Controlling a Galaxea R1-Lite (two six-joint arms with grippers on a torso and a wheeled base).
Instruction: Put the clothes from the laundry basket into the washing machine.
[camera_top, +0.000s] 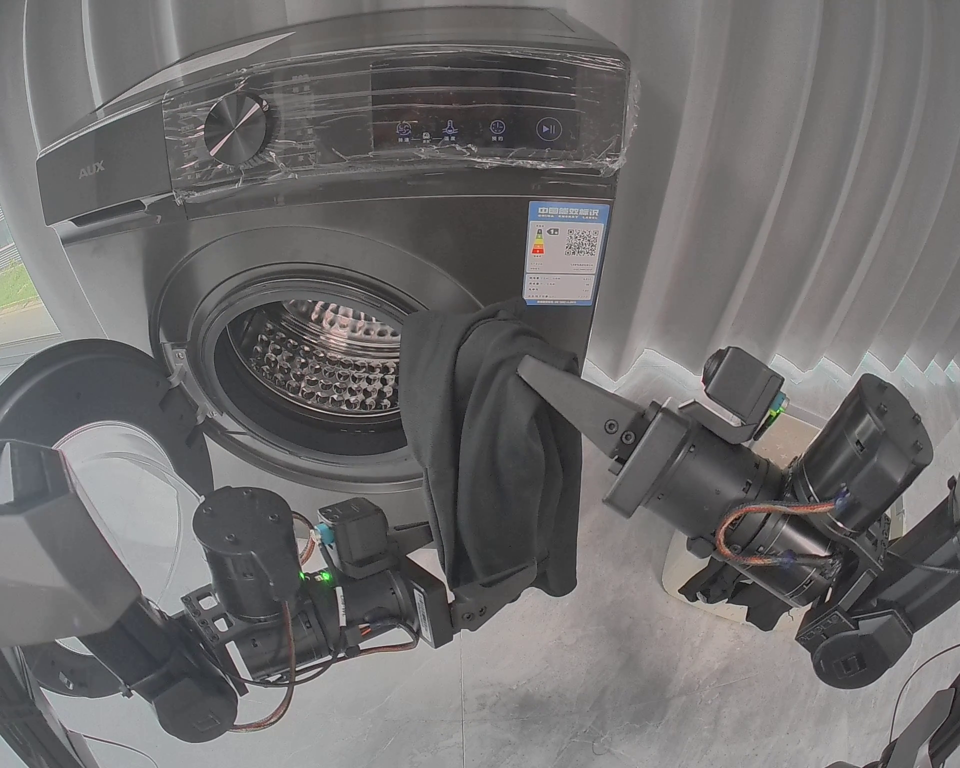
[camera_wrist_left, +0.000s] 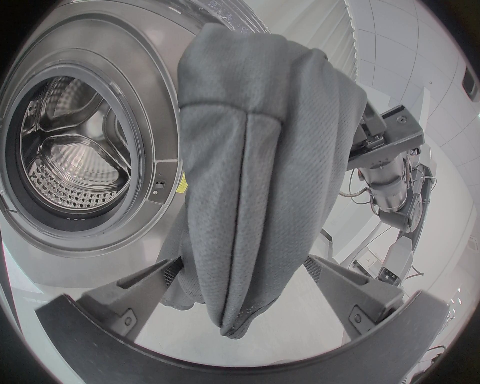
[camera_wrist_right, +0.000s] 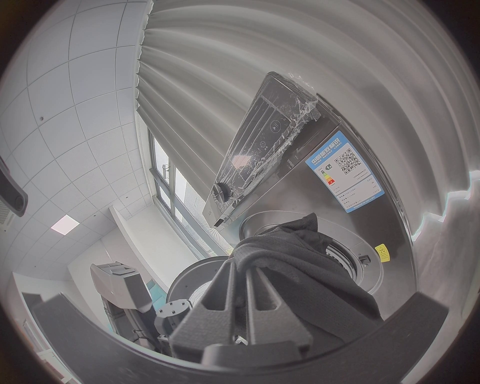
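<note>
The right gripper (camera_top: 535, 375) pinches the top of the garment (camera_top: 490, 450), which hangs just right of the open drum (camera_top: 310, 365). The left gripper (camera_top: 500, 590) is spread around the hem. It should probably close low, then both swing left and feed the hem in first.

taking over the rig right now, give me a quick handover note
Right gripper: shut on the top of the dark garment, held in front of the washer, just right of its opening.
Left gripper: open, fingers either side of the garment's lower hem.
Door: swung open. Drum: no clothes visible inside.
Basket: on the floor behind the right arm, dark cloth in it.
Done: one garment is out of the basket.
Left: get it into the drum, then whatever remains in the basket.
</note>
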